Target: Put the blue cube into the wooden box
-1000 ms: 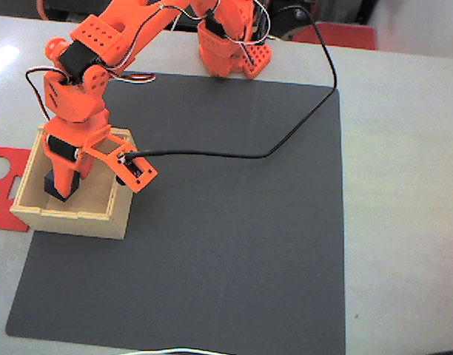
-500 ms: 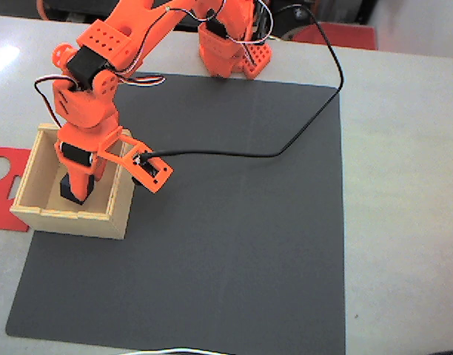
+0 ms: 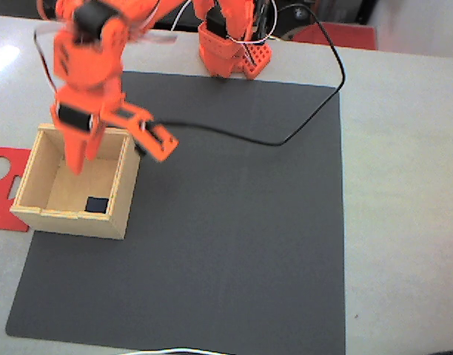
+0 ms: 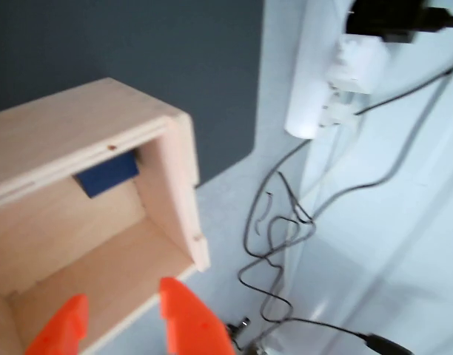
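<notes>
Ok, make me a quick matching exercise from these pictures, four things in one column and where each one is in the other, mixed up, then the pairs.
Things:
1. blue cube
2. wooden box
3. red cut-out piece
4. tool

Places:
A. beside the box, off the mat
B. above the box, empty
C. on the box floor
D. on the dark mat's edge

Pairs: 1-C, 2-D, 3-A, 4-B

High fixed view down over table; close wrist view — shared wooden box (image 3: 121,194) (image 4: 175,177).
</notes>
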Robot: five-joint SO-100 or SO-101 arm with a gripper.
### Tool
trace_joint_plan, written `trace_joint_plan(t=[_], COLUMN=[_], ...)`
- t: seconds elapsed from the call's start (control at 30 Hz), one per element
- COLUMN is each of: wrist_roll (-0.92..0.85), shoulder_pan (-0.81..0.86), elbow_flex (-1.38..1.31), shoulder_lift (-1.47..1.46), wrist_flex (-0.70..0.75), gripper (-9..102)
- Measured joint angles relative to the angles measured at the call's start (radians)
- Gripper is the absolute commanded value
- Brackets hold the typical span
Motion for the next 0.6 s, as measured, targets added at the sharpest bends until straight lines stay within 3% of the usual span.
trace_joint_plan(t=[0.43,0.6], wrist_roll=[-0.057,-0.110], shoulder_pan=[-0.192,-0.318], elbow_flex=[-0.017,0.147], shoulder_lift=[0.841,1.134], wrist_flex=[0.155,0.176], gripper=[0,0])
